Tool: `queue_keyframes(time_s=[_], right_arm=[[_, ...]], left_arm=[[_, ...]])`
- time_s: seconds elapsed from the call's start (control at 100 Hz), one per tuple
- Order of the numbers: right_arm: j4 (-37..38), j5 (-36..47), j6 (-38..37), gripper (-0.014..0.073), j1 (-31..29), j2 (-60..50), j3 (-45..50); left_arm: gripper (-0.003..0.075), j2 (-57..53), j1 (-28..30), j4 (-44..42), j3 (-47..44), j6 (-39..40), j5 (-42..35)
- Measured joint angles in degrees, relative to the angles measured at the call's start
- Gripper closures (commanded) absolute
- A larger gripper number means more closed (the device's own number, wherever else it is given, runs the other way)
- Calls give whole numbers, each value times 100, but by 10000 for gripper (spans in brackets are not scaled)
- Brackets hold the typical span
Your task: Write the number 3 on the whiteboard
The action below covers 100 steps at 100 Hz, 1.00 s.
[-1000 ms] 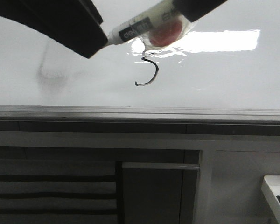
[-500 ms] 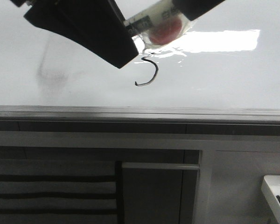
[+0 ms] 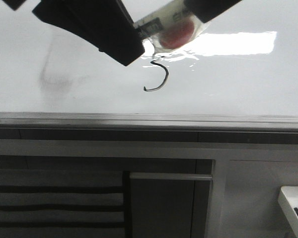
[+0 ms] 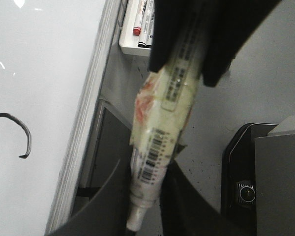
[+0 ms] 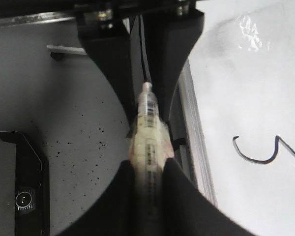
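Found the number 3 [image 3: 159,75] on the whiteboard [image 3: 238,89] as a thin black hooked stroke, with only its lower curve fully visible. Found a marker [image 5: 147,147], wrapped in yellowish tape and bearing a barcode label, just beyond the number 3 in the front view and lifted off the surface. Saw the right gripper [image 5: 147,184] pinching the taped body of that marker, fingers pressed against it on both sides. Saw the left gripper [image 3: 121,49] just beyond and to the left of the number 3, its fingers [image 4: 113,206] flanking the marker's narrow end. Could not tell whether those fingers were squeezing the end or merely standing beside it. Noted a faint grey smudge [image 3: 54,82] well to the left of the number 3, and a bright patch of glare [image 3: 238,43] to the right of it and a little farther off. Noted the board's grey metal edge [image 3: 149,119] on the near side of the number 3, with white and dark cabinet fronts [image 3: 164,208] below that. Spotted a small white tray [image 4: 137,46] of pens past the edge, well apart from the number 3.
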<state>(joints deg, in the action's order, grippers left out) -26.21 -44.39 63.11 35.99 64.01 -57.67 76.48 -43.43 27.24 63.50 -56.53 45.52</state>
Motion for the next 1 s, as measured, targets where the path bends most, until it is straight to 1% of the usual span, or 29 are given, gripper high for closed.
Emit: queue_keyframes(time_s=[0.06,0.13,0.2,0.25,0.35,0.39,0.46,0.59,0.7,0.75,0.87,0.92,1.0], right_arm=[[0,0,0,608,0,0,0],[0,0,0,561,0,0,0],[0,24,0,473,0,0,0],[13,62,0,385,0,0,0],[24,168,0,239,0,0,0],[24,188,0,195,0,0,0],[24,189,0,147,0,0,0],[29,260,-13,129,-39,-37,0],[29,416,-263,129,-301,-245,0],[29,479,-527,129,-521,-428,0],[29,569,-1127,129,-1290,-874,0],[29,595,-1304,129,-1657,-1039,13],[29,602,-1468,129,-2068,-1238,130]], left_arm=[[739,0,0,-10,0,-12,-1],[739,0,0,-10,0,-19,-1],[739,5,0,-10,0,-19,-1],[739,5,0,-10,0,-19,-1],[739,5,0,13,0,11,-28],[739,5,0,13,0,12,-53],[739,5,0,21,0,35,-126],[739,5,73,35,0,214,-299],[739,-56,291,35,-26,382,-365],[739,-155,484,24,-86,501,-424],[739,-573,1063,2,-420,806,-681],[739,-804,1354,2,-637,969,-875],[739,-1229,1868,2,-1074,1267,-1332]])
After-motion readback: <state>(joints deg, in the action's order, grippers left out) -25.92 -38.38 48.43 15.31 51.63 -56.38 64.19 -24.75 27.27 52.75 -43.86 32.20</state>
